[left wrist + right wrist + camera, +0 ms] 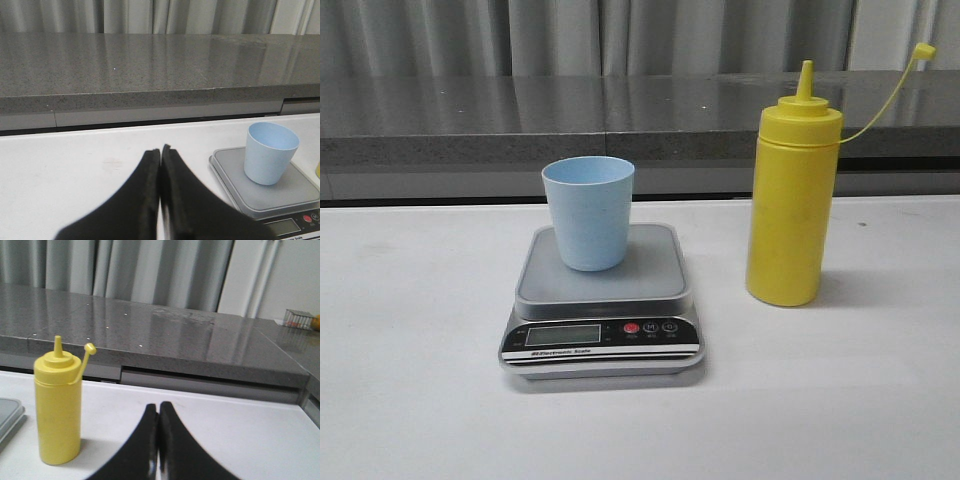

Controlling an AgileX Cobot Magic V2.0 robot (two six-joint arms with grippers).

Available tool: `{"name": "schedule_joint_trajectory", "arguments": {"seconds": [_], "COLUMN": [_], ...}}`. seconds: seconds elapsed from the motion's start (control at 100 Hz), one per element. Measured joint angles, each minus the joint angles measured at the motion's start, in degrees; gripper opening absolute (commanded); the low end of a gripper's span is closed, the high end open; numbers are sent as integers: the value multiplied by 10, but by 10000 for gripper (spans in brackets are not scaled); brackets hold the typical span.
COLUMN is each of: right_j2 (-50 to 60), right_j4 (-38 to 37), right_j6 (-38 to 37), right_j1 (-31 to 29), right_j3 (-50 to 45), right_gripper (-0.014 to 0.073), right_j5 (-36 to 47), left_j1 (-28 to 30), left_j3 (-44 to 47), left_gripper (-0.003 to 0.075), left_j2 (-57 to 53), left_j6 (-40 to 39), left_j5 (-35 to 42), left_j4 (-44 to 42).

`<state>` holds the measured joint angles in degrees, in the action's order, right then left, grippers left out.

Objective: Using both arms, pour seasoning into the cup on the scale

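Cup (pixel 588 211): light blue, upright, open end up, standing on the platform of the scale (pixel 603 300), toward its back left part; inside looks empty in the left wrist view (pixel 270 152).
Scale: silver-grey, square platform, black front panel with LCD display (pixel 562 335) and red button (pixel 631 327); sitting near the middle of the white surface (pixel 410 400), display turned to the front edge; digits too small to read.
Scale in wrist views: platform and part of the panel visible in the left wrist view (pixel 265 187); only a grey corner visible in the right wrist view (pixel 9 415).
Seasoning (pixel 790 195): tall yellow squeeze bottle, upright on the surface, right of the scale and apart from it, closer to the right edge; nozzle pointing up and uncovered.
Cap (pixel 923 51): small, yellow, off the nozzle, hanging out on a thin tether toward the right; also visible in the right wrist view (pixel 89 347).
Seasoning in right wrist view (pixel 57 405): standing free, nothing touching it.
Left gripper (pixel 160 150): black fingers pressed together, nothing between them, above bare surface, left of the scale and apart from it.
Right gripper (pixel 158 406): black fingers pressed together, nothing between them, above bare surface, right of the bottle and apart from it.
Backdrop: grey stone counter (pixel 520 115) beyond the back edge, grey curtain (pixel 570 35) behind it.
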<state>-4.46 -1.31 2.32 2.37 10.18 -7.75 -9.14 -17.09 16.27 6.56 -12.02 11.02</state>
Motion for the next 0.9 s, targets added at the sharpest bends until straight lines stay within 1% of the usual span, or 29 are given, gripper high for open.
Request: {"name": "schedule_joint_trajectory", "arguments": {"seconds": [0.14, 0.35, 0.54, 0.9], "right_j2": [47, 51, 51, 51], "right_j4": [-1, -2, -2, -3], "right_j6": [-26, -35, -37, -37], "right_j1": [-21, -21, -21, -21], "right_j3": [-48, -97, -116, -118], "right_gripper": [-69, -69, -69, -69], "right_j5": [-1, 8, 19, 21], "left_j1": [0, 0, 0, 0], "left_j3": [0, 0, 0, 0], "left_gripper": [-20, -20, -20, -20], "left_j2": [0, 0, 0, 0], "left_j6": [0, 0, 0, 0], "left_j5": [0, 0, 0, 0], "left_j4": [0, 0, 0, 0]}}
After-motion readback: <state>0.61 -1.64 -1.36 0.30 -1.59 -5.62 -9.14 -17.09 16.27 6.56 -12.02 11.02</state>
